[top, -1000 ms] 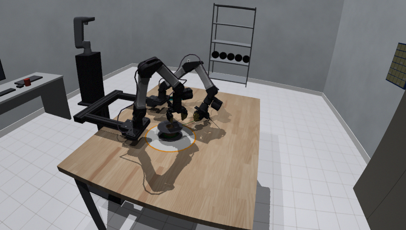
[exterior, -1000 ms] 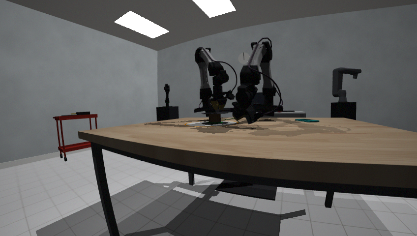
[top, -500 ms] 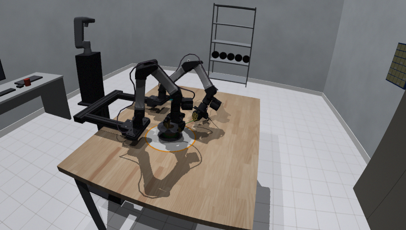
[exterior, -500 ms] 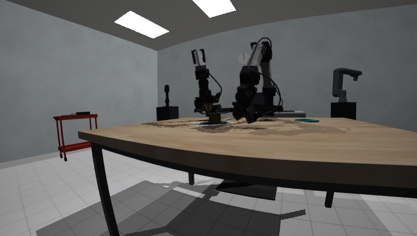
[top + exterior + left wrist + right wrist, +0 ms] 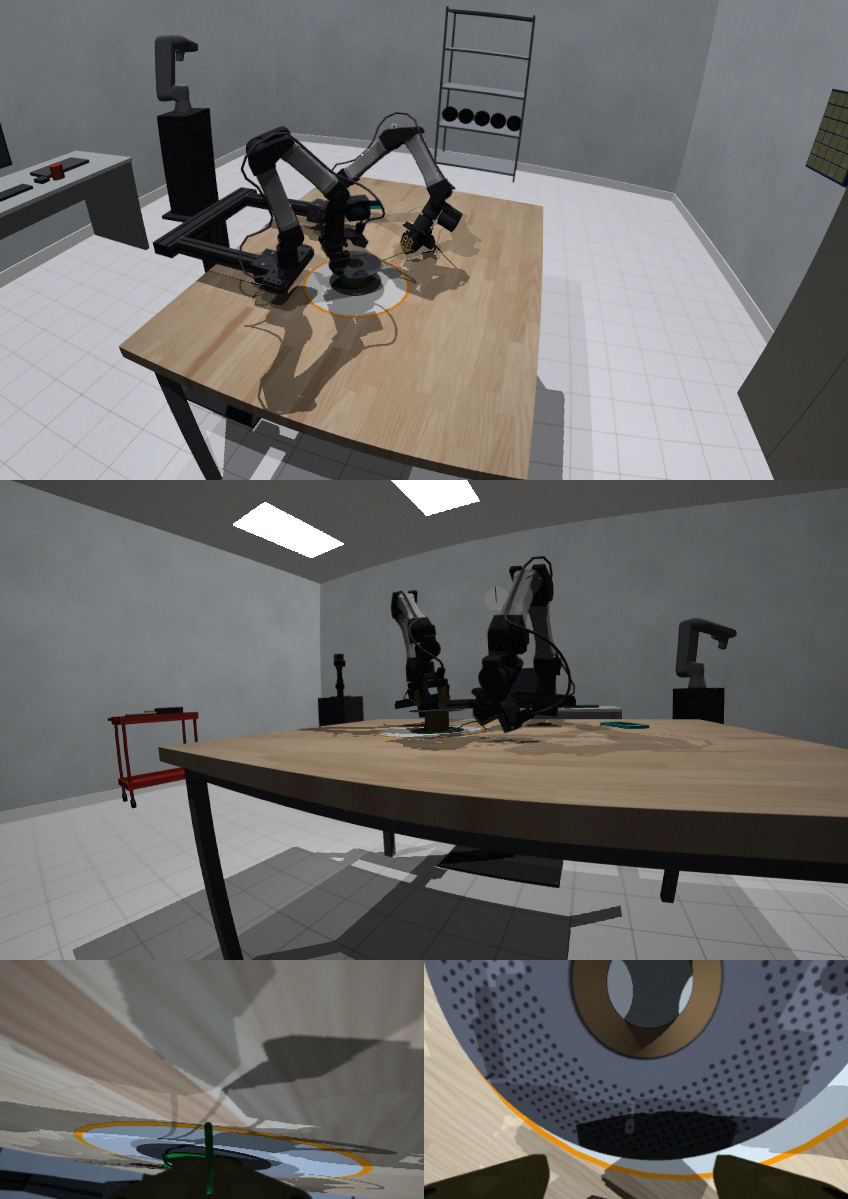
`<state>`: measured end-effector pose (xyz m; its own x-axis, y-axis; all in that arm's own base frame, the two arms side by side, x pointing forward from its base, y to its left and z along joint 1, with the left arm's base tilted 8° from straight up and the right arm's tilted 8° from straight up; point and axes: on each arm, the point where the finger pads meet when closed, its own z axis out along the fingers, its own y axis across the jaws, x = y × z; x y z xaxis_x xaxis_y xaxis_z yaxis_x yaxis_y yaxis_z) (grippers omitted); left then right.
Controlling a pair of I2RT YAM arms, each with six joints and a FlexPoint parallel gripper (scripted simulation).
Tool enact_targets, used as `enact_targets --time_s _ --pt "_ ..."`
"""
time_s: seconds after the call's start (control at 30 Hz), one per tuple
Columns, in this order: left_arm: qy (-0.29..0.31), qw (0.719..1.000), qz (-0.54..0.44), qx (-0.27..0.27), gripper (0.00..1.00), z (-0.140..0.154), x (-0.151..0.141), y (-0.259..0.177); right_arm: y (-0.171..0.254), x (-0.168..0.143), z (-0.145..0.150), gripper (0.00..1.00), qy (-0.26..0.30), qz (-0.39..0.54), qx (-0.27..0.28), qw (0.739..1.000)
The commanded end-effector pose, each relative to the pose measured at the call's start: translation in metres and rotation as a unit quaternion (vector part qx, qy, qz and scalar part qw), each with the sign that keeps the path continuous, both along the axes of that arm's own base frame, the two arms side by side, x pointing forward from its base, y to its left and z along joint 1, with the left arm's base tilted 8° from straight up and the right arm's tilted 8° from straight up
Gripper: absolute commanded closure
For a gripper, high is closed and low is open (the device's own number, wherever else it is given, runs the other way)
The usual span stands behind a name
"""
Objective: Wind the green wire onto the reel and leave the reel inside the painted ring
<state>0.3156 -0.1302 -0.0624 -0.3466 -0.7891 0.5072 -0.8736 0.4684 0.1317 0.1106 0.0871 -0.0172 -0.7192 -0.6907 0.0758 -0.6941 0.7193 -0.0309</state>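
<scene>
The dark reel (image 5: 370,261) (image 5: 436,720) (image 5: 548,1075) lies flat inside the orange painted ring (image 5: 355,316) (image 5: 80,1133) (image 5: 663,1177). Some green wire is wound on its hub. The free green wire (image 5: 392,257) (image 5: 209,1144) runs from the reel to my left gripper (image 5: 407,250) (image 5: 209,1168), which is shut on it, low over the table outside the ring. The wire's far end is not clear. My right gripper (image 5: 429,698) (image 5: 631,1164) is open, pointing down just above the upper flange's rim, with nothing between its fingers. Its fingertips are partly hidden in the top view.
A flat teal object (image 5: 374,204) (image 5: 623,724) lies on the table (image 5: 464,356) beyond the left arm. The black mounting frame (image 5: 205,223) stands at the table edge behind both arms. The right arm stands close beside the ring.
</scene>
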Motion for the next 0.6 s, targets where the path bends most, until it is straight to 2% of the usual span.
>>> enact_targets --time_s 0.0,0.13,0.2,0.23,0.4,0.57 --pt "-0.036 0.999 -0.011 -0.005 1.0 0.019 0.01 -0.006 0.022 -0.007 0.0 0.19 -0.038 -0.169 -0.008 0.985" --pt "-0.036 0.999 -0.011 -0.005 1.0 0.02 0.01 -0.006 0.029 -0.002 -0.003 0.19 -0.04 -0.253 -0.002 0.967" --pt "-0.036 0.999 -0.011 -0.005 1.0 0.02 0.01 -0.006 0.029 -0.002 -0.003 0.19 -0.04 -0.253 -0.002 0.967" --pt "-0.036 0.999 -0.011 -0.005 1.0 0.02 0.01 -0.006 0.029 0.0 -0.003 0.19 -0.044 -0.321 -0.006 0.946" --pt "-0.036 0.999 -0.011 -0.005 1.0 0.021 0.011 -0.006 0.029 0.012 -0.002 0.19 -0.048 -0.455 -0.011 0.889" --pt "-0.036 0.999 -0.011 -0.005 1.0 0.021 0.012 -0.007 0.027 0.017 -0.001 0.19 -0.059 -0.586 -0.01 0.808"
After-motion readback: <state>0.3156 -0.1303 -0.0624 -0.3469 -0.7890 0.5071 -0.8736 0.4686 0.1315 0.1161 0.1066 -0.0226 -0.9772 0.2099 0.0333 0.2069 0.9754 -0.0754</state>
